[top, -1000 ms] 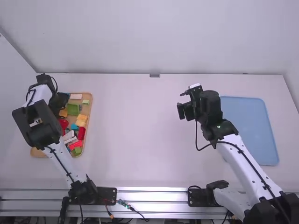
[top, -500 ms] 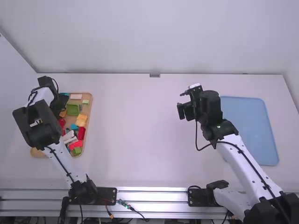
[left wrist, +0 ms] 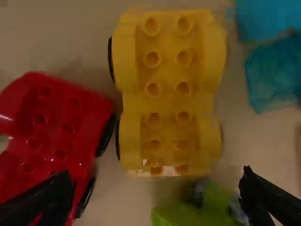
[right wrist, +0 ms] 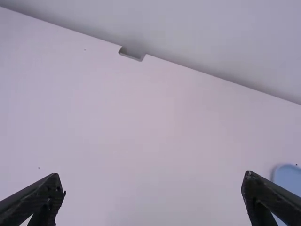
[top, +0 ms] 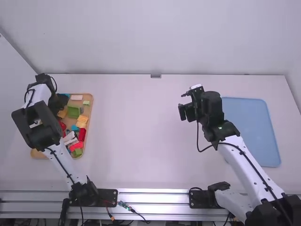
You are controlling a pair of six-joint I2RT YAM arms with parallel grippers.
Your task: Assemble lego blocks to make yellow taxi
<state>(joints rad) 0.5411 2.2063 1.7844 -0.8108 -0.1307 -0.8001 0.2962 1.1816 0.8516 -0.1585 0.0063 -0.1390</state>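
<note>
In the high view, the left arm (top: pixel 40 134) has shifted its wrist slightly outward over the tray (top: pixel 88 110). In the left wrist view, the left gripper (left wrist: pixel 155 181) is spread above the yellow wheeled base (left wrist: pixel 168 101), ungrasped, probably lining up for the taxi's chassis. In the right wrist view, the right gripper (right wrist: pixel 153 181) stands apart.

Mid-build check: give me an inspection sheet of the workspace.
Surface: white tabletop, light-blue plastic tray at right.
Job's things: yellow studded plastic car base, studs up, beside a red studded car base.
Clutter: mixed coloured plastic blocks crowd the tan wooden tray.
Grippers: left gripper over wooden tray, right gripper over tabletop; both have jaws open.
Cables: black cable loops beside right arm; thin wires at front rail.
Surroundings: white wall behind.
</note>
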